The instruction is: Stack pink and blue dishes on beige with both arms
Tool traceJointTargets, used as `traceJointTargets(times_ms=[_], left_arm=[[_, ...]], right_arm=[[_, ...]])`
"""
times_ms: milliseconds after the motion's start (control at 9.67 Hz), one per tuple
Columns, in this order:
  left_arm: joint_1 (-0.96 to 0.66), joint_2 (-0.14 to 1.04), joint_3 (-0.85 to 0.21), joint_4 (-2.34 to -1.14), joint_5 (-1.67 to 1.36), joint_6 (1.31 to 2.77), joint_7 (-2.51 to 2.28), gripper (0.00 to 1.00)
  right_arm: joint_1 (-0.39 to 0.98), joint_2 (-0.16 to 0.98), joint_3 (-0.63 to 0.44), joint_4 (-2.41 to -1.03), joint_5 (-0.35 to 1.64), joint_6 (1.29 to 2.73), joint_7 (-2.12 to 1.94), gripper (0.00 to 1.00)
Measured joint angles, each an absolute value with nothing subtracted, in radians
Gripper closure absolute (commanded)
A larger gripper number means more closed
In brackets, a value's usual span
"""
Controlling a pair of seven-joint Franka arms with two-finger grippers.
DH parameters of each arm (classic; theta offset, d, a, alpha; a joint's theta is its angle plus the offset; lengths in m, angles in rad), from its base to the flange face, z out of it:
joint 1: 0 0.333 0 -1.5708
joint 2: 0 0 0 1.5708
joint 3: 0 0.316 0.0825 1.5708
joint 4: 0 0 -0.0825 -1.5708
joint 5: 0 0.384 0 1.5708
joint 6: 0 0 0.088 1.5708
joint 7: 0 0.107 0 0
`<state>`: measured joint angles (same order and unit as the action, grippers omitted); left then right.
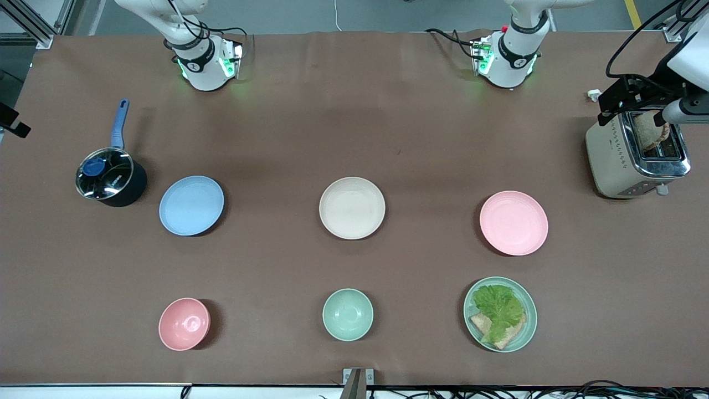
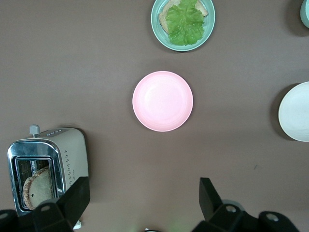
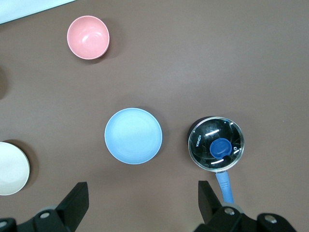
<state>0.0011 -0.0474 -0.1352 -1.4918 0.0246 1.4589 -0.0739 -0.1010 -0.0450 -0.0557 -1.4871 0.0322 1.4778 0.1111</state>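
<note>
The cream-beige plate [image 1: 352, 208] lies mid-table. The pale blue plate [image 1: 191, 205] lies beside it toward the right arm's end, and the pale pink plate [image 1: 514, 223] toward the left arm's end. All three are bare and apart. My left gripper [image 2: 143, 197] hangs open high over the table, between its base and the pink plate [image 2: 162, 101]. My right gripper [image 3: 142, 199] hangs open just as high, short of the blue plate [image 3: 133, 136]. Neither holds anything. The front view shows the arms' bases and my left gripper.
A lidded saucepan [image 1: 111, 177] stands beside the blue plate. A toaster [image 1: 637, 154] holding bread stands at the left arm's end partly hidden by my left gripper in the front view. Nearer the front camera sit a pink bowl [image 1: 184, 323], a mint bowl [image 1: 348, 314] and a mint plate [image 1: 526, 338] with lettuce and bread.
</note>
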Motion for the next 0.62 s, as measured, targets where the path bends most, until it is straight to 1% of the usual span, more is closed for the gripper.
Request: traceJointTargets(times_ms=[310,517,621], left_arm=[[0.02,-0.024,-0.132,-1.495,0.025,1.457,-0.036,0.0],[0.106,0.063,-0.129,-1.509,0.011,1.478,0.067,0.0],[0.17,0.128,-0.127,-1.528,-0.009,1.538,0.137,0.0]], right_arm=[[-0.101,-0.04,-0.047,-1.487,0.016,1.478,0.07,0.0],[-0.101,-0.04,-0.031,-1.487,0.012,1.478,0.068,0.0],[-0.101,-0.04,-0.03,-1.487,0.012,1.478,0.067,0.0]])
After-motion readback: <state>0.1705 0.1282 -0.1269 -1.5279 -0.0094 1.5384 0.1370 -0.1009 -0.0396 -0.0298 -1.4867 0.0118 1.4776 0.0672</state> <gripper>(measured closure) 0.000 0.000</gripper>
